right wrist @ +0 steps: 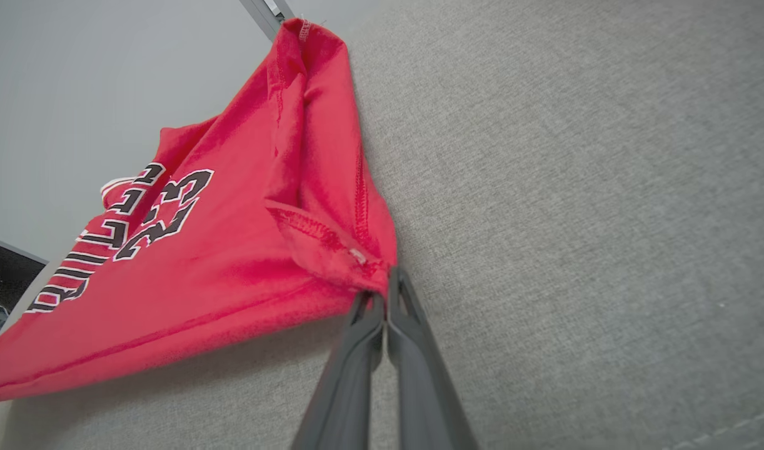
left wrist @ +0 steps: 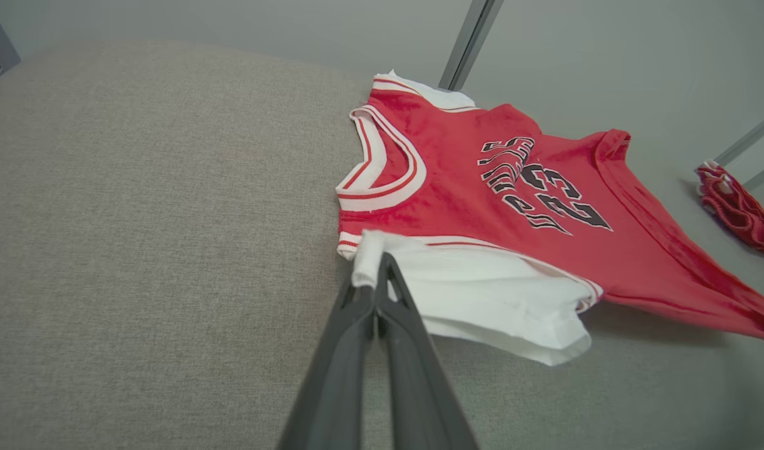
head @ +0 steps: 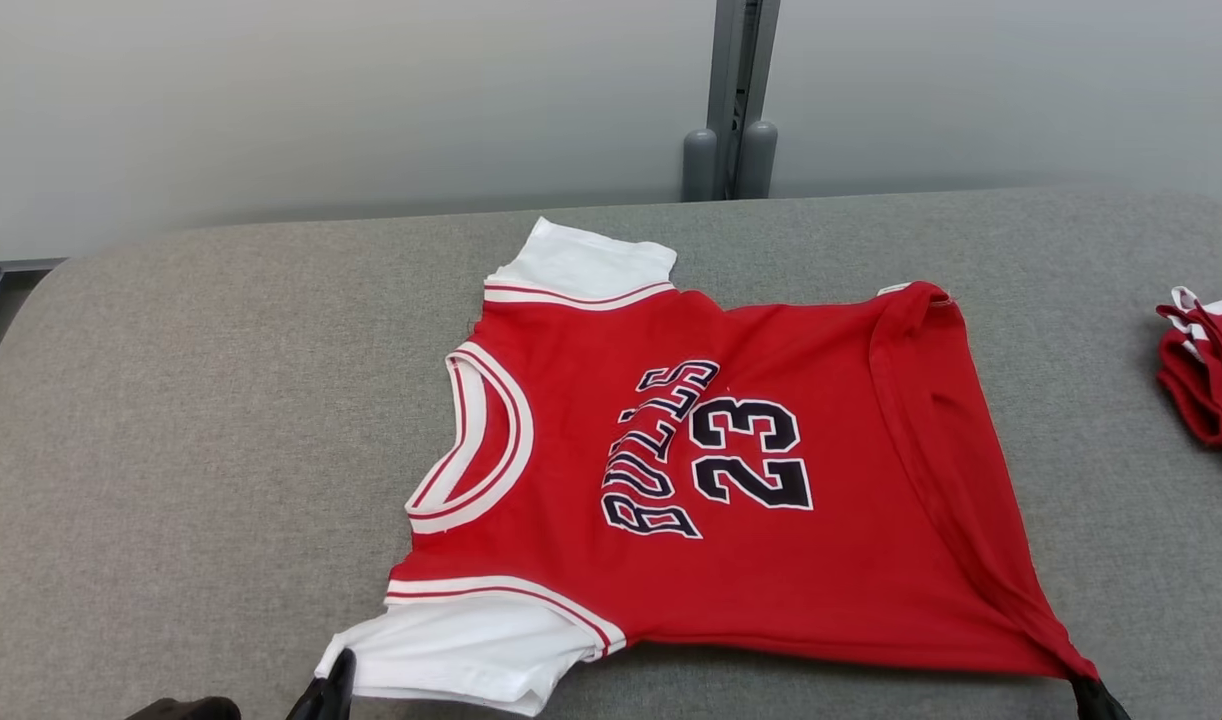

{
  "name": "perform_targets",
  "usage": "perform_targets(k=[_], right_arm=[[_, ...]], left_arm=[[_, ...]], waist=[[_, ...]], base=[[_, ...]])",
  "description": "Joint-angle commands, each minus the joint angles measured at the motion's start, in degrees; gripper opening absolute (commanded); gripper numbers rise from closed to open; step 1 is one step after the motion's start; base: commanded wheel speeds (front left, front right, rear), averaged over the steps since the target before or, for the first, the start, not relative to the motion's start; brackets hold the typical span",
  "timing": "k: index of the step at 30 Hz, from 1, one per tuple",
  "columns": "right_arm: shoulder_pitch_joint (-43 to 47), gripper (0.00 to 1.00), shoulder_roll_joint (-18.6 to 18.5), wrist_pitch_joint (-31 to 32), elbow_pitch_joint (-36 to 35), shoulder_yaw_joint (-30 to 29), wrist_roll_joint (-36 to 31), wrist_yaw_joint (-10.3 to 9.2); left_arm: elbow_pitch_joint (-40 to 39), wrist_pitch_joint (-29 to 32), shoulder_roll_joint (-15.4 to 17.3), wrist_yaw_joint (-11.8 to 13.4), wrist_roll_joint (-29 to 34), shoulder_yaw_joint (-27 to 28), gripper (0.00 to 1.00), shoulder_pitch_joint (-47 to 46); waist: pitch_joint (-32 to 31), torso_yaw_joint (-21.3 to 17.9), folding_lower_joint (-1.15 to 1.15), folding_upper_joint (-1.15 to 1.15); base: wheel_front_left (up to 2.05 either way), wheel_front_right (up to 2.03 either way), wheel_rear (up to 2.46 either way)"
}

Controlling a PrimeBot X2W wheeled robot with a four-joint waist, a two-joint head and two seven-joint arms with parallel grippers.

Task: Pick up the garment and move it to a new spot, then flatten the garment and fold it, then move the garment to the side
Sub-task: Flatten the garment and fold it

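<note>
**Both tools pinching the garment's near edge**

Head view: red garment (head: 731, 470) lies mid-way across the bench (head: 171, 450), collar left, hem right, long axis left to right. Left tool (head: 331, 685) at its near-left corner, right tool (head: 1096, 695) at its near-right; cloth runs to the far side from both. Spare red cloth (head: 1206, 370) far right, well apart.

Left wrist view: fingers together, clamped on the near white sleeve (left wrist: 482, 294).

Right wrist view: fingers together, clamped on the near hem corner (right wrist: 357, 262). Both arms equally near; likely a fold near-to-far
</note>
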Motion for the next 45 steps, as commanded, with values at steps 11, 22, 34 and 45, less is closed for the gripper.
perform_targets(k=[11,22,34,45], right_arm=[[-3.5,0.0,5.1,10.6,-6.8,-7.0,-6.5,0.01],[-14.2,0.0,5.6,12.6,-6.3,-5.5,-11.7,0.01],[-20.5,1.0,4.8,7.1,-3.4,-2.3,-15.1,0.01],[-19.1,1.0,3.5,-5.5,-7.2,-0.3,-24.8,0.01]], left_arm=[[4.3,1.7,1.4,-3.9,1.3,-0.5,0.0,-11.6],[16.9,1.2,-0.8,-10.9,0.9,-1.5,0.0,-28.7],[32.7,-5.4,-5.6,-17.2,0.2,-3.1,1.0,-36.6],[31.3,-18.9,-7.6,-13.0,3.5,0.1,1.0,-31.4]], waist=[[4.3,-1.6,0.0,0.0],[10.3,-1.9,0.0,0.0],[13.6,-2.5,0.0,0.0],[12.0,-2.9,0.0,0.0]], base=[[0.0,0.0,0.0],[0.0,0.0,0.0],[0.0,0.0,0.0],[0.0,0.0,0.0]])
